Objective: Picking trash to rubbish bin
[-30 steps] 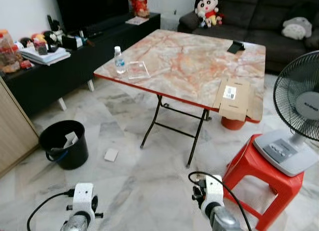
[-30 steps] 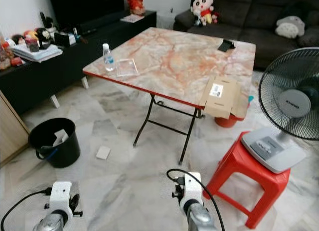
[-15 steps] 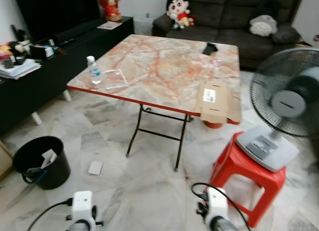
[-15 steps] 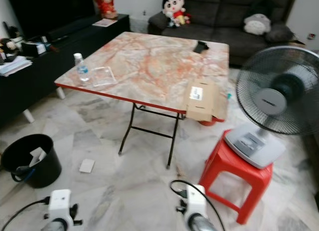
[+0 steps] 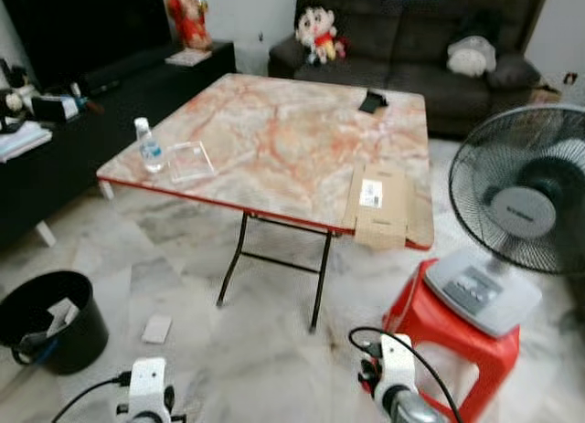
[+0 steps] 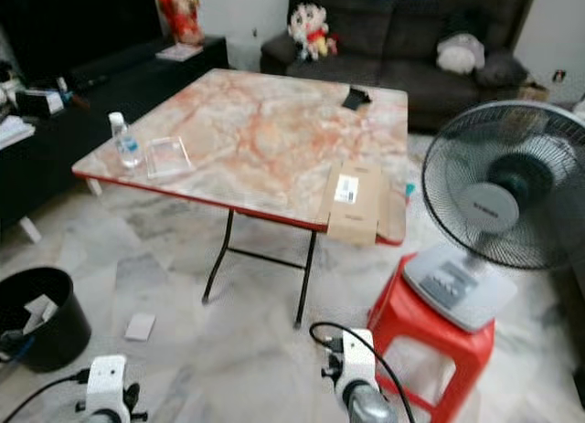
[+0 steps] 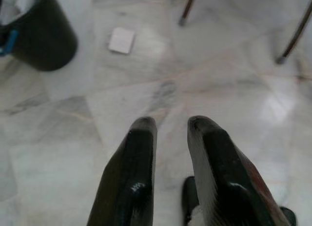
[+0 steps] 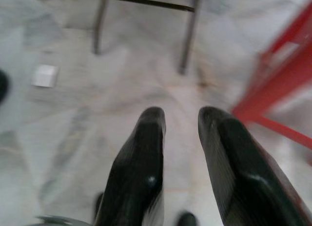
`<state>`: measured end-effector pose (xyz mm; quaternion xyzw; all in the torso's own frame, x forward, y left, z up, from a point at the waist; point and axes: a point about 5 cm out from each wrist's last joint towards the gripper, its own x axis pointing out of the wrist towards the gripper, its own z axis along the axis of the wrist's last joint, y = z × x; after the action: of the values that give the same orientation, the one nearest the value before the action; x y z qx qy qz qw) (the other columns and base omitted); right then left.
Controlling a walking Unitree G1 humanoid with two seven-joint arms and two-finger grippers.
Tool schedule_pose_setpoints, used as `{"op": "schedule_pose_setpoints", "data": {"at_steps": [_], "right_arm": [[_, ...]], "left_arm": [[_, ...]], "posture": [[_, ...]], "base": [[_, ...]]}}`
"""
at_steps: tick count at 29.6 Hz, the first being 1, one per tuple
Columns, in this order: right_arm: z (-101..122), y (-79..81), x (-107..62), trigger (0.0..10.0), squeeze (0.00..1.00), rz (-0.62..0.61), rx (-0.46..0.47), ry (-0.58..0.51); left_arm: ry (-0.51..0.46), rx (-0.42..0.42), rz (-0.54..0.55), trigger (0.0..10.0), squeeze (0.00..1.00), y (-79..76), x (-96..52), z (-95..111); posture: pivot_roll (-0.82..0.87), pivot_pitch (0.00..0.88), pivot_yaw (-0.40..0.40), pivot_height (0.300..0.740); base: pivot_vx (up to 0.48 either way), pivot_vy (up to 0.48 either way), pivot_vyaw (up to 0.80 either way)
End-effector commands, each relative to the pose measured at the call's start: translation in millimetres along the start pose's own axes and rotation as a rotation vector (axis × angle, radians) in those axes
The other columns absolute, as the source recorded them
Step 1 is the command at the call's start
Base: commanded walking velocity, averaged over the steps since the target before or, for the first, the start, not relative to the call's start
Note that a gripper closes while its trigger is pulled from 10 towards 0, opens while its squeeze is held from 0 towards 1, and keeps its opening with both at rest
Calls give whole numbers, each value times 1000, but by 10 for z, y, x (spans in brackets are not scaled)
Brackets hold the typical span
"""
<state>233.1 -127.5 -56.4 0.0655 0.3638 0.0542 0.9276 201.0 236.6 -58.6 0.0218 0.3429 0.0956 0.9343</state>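
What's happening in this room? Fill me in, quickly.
The robot stands on the marble floor in front of a folding table, handling nothing yet. Both the left gripper and right gripper are empty, fingers slightly apart, pointing at the floor. A small white piece of trash lies on the floor beside a black rubbish bin. A water bottle, a clear tray and a flat cardboard box sit on the table.

A folding table [image 5: 283,140] with a marbled orange top stood on a pale marble-tiled floor [image 5: 183,249]. Behind it sat a dark sofa [image 5: 411,30], with a black low cabinet [image 5: 101,103] along the left. A standing fan [image 5: 526,204] rested on a red plastic stool [image 5: 439,327] just beside the table.
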Motion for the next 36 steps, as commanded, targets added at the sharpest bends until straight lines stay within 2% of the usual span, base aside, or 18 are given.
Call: {"op": "schedule_pose_setpoints", "data": {"at_steps": [1,11,16,36], "right_arm": [[111,-3,20,10000,0,4,-6,-40],[152,17,28,10000,0,10,3,-61],[139,20,25,10000,0,9,7,-61],[131,-11,18,10000,0,-4,9,-65]], "left_arm": [[3,7,-1,10000,0,-9,10,17],[5,11,-5,10000,0,-9,9,13],[4,17,-9,10000,0,-11,10,17],[-3,36,-24,10000,0,-33,23,51]], "posture": [[29,0,-22,740],[27,0,-19,740],[24,0,-13,740],[26,0,-13,740]], "base": [[368,0,0],[368,0,0],[368,0,-749],[340,0,0]]}}
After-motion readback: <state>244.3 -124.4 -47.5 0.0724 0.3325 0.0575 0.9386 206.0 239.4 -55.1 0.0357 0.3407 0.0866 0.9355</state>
